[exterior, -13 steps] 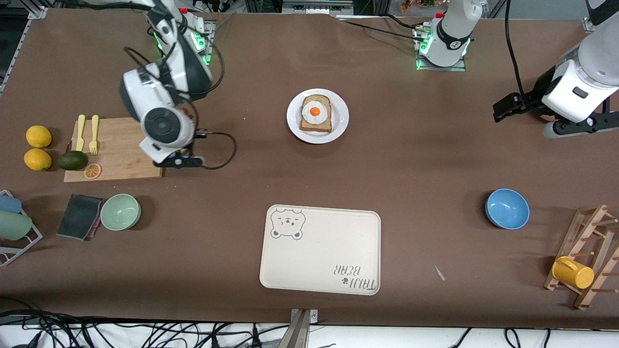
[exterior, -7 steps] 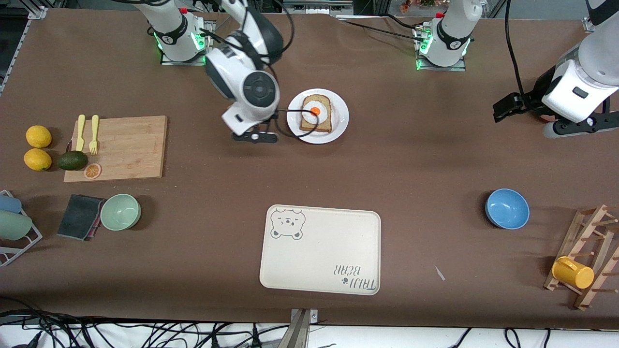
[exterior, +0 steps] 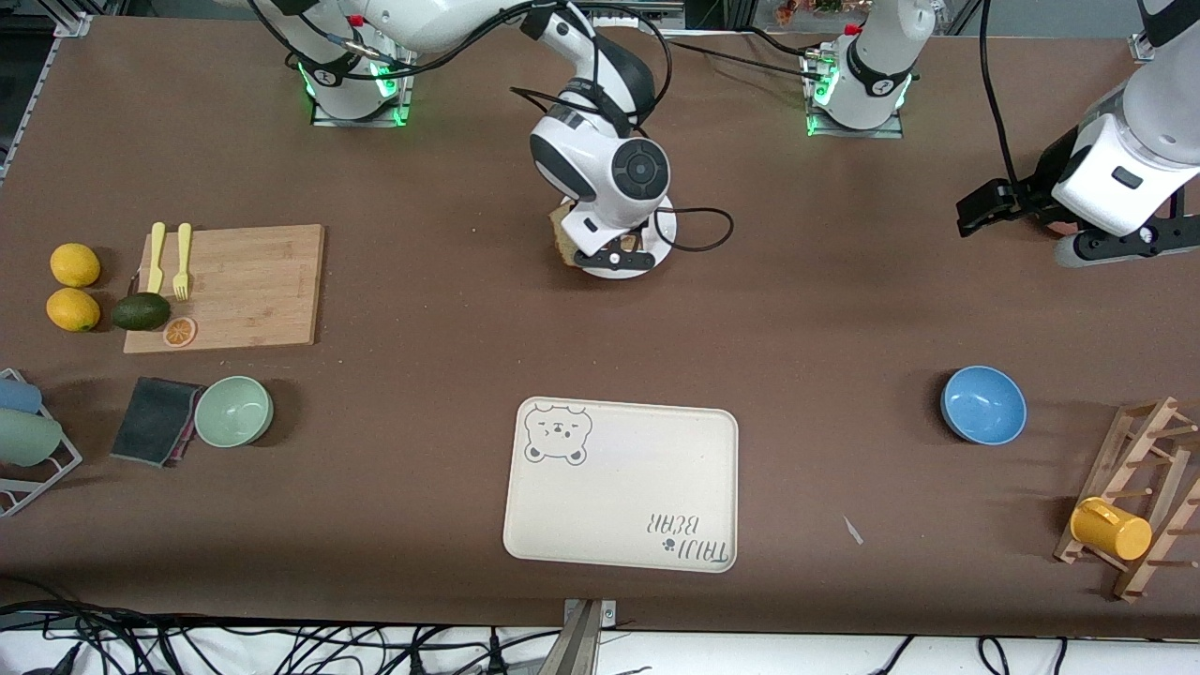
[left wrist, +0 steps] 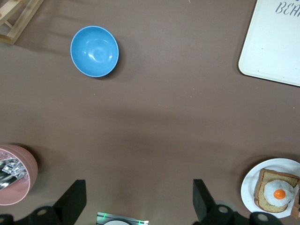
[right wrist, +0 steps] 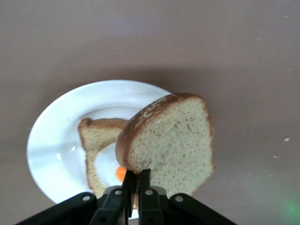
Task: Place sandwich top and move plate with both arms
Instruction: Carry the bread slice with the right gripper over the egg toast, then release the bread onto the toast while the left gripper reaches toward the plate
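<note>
My right gripper (right wrist: 137,180) is shut on the lower edge of the sandwich top (right wrist: 168,140), a speckled light-brown slice held upright in the air. It hangs over the white plate (right wrist: 51,140), just above the slice bearing a fried egg (right wrist: 96,140). In the front view the right wrist hides most of the plate (exterior: 667,230); only a corner of the sandwich top (exterior: 562,239) shows beside it. My left gripper (exterior: 970,214) waits open and empty above bare table at the left arm's end, its fingers (left wrist: 75,199) wide apart.
A cream bear-printed tray (exterior: 619,487) lies nearer the front camera than the plate. A blue bowl (exterior: 982,405) and a wooden rack with a yellow mug (exterior: 1111,530) are toward the left arm's end. A cutting board (exterior: 234,281) and green bowl (exterior: 233,411) are toward the right arm's end.
My right arm has swung from the cutting board across to over the plate, carrying the sandwich top. The left arm has not moved.
</note>
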Available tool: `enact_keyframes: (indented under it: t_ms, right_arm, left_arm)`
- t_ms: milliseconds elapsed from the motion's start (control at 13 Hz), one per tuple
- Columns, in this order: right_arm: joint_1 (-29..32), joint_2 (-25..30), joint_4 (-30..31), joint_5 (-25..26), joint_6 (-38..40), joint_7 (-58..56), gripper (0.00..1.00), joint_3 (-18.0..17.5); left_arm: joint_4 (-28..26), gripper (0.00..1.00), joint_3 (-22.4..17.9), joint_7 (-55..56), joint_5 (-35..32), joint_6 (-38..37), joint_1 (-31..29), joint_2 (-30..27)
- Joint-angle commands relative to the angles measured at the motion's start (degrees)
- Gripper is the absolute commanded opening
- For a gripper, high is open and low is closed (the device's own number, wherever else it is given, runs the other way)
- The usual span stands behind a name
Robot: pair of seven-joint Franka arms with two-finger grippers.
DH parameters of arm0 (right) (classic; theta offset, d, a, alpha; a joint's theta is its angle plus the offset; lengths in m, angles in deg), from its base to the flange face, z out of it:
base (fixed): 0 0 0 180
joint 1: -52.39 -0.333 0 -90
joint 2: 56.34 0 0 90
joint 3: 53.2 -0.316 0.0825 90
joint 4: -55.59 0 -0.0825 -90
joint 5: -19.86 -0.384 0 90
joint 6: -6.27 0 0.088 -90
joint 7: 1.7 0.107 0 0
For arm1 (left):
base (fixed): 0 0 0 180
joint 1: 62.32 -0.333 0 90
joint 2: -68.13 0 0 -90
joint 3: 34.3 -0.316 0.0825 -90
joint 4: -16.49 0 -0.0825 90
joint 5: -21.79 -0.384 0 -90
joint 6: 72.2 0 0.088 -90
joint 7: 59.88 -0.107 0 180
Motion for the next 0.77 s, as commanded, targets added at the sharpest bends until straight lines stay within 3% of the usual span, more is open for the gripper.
enact_keyframes:
  t_ms: [0,307,384,460,690]
  right_arm:
    - [-1.89,-0.98,-2.23,-0.69,-1.9,1.05,0.0,0.28]
    - [-3.48,-3.0,-2.23,-0.6,-3.76,1.4,0.0,0.37]
    - [-3.48,-3.35,-2.31,-0.77,-3.93,1.75,0.43,0.28]
    - [-4.09,-3.27,-2.31,-0.17,-4.02,2.97,0.99,0.37]
    - [-4.1,-3.0,-3.9,-0.25,-6.56,3.25,1.0,0.54]
  left_arm:
    - [0.68,1.0,-0.14,-0.85,-1.05,-0.56,-0.97,0.34]
    - [0.24,1.0,-0.14,-1.02,-0.87,-0.64,-3.08,1.3]
    - [0.16,1.0,-0.14,-0.94,-0.26,-0.64,-3.34,1.48]
    - [-0.02,1.0,-0.14,-1.02,0.35,-0.73,-3.78,1.49]
    - [-0.19,1.0,-0.14,-0.68,0.71,-0.99,-3.96,1.49]
